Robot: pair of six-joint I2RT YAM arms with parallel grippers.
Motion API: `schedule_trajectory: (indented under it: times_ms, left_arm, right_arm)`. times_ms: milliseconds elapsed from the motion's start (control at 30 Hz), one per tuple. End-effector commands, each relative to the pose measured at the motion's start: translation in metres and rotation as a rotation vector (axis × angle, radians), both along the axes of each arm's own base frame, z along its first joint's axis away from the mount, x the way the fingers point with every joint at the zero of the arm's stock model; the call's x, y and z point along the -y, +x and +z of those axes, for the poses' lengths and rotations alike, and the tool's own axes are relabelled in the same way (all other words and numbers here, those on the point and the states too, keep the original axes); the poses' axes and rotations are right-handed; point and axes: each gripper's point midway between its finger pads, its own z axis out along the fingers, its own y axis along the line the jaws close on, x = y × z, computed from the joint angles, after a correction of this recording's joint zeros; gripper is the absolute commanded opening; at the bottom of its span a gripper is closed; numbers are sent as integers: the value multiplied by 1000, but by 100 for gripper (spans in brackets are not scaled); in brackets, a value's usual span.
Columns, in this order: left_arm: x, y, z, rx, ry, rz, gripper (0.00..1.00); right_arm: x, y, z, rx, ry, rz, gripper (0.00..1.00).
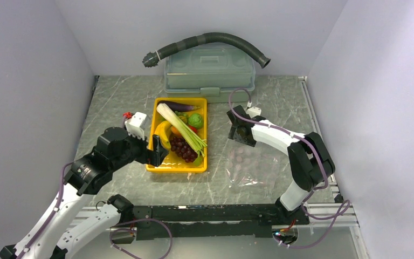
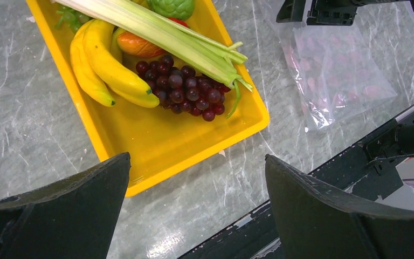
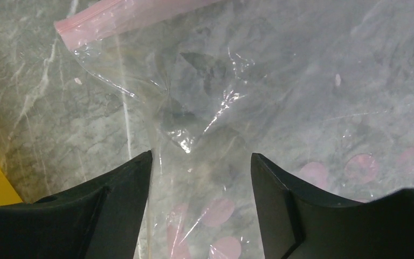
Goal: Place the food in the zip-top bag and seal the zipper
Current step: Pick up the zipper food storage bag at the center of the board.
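The left arm (image 1: 86,172) reaches forward and inward, the left gripper (image 1: 157,151) spread wide. The right arm (image 1: 302,156) folds leftward, the right gripper (image 1: 241,133) parted, pointing down.

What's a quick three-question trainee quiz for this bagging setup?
1. True or false: the bag already holds food.
2. What lies partly across the dark grapes in the tray? A leek, B eggplant, C box.
3. Fill in: the ___ hand is above the bag, fingers apart.
Key: 1 false, the food sits in the tray; 2 A; 3 right hand.
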Motion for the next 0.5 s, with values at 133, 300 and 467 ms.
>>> schedule_trajectory:
  times_ms: [133,300,467]
  left_arm:
    - [1,3,1,12,4,-2,100]
    - [0,3,1,12,6,2,100]
    - [-1,3,1,14,4,6,100]
  right_arm:
    - [-2,3,-7,11,33,7,50]
    - [-1,-2,-10,6,36,11,27]
    - [2,-7,-10,9,39,7,0]
